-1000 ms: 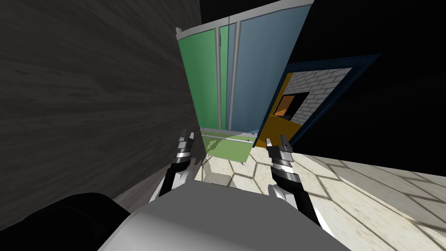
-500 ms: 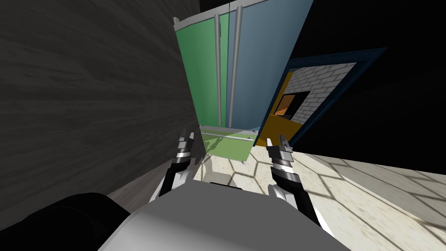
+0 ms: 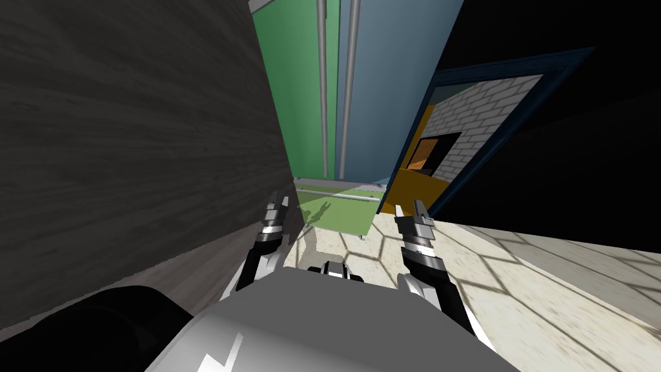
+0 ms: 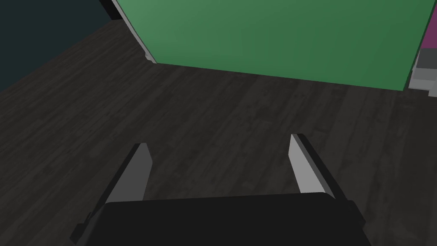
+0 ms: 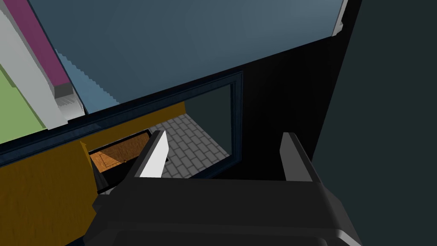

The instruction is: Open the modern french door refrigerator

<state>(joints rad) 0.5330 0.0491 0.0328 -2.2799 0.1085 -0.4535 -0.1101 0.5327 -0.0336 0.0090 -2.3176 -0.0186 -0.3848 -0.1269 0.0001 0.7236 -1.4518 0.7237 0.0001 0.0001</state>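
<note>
- Refrigerator (image 3: 368, 129): left door (image 3: 300, 97) green, right door (image 3: 381, 64) slate blue, drawer (image 3: 345, 219) below them pale green, handles (image 3: 322, 90) plain grey.
- Wall (image 3: 129, 129) beside it: dark grey, wood-grained.
- Floor (image 3: 536, 297): cream, with hexagonal tile lines.
- Doorway frame (image 3: 516, 62): dark navy; beyond it an ochre panel (image 3: 416, 187) and pale grey brickwork (image 3: 490, 116).
- Magenta strip (image 5: 40, 42), perhaps a door's edge.

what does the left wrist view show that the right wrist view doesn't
Left wrist view, not the right: the refrigerator's green door and a dark wood-grain wall, beyond the open left claw. Right wrist view, not the left: the blue door and a dark blue door frame with a grey brick wall through it, beyond the open right claw. Both: a magenta strip beside the door.
</note>
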